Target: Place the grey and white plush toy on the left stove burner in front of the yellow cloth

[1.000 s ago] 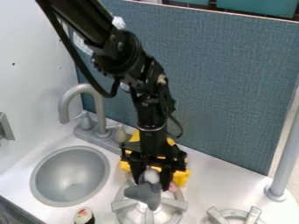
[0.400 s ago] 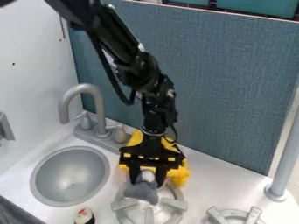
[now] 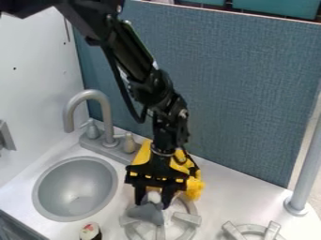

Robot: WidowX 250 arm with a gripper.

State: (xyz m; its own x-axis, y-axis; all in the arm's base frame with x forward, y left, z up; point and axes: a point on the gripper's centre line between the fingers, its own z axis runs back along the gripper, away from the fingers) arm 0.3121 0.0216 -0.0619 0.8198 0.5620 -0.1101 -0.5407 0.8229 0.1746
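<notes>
Near side first: toy sushi piece (image 3: 90,231) at the sink's (image 3: 75,187) near edge, same spot as before. Second burner (image 3: 272,230), on the far right from the sink, also unmoved.

Main change: grey soft thing (image 3: 148,213) has shifted a little toward the sink and slightly nearer the camera. It's now over the sink-side part of the closest burner (image 3: 187,218), just right of the sink. Can't tell if it's resting on the burner or hanging just above.

Gripper (image 3: 152,205) has shifted the same way, so the grip looks good. Fingers (image 3: 167,197) are narrow, one each side of the white rounded part (image 3: 154,197), holding it. More of the burner's right side is exposed now.

Yellow thing (image 3: 195,186) behind the gripper, right of the sink, hasn't moved. Faucet (image 3: 107,117) behind the sink, same.

My read: small position correction, thing not released yet. Risk: it could snag on a burner prong if dragged low.
</notes>
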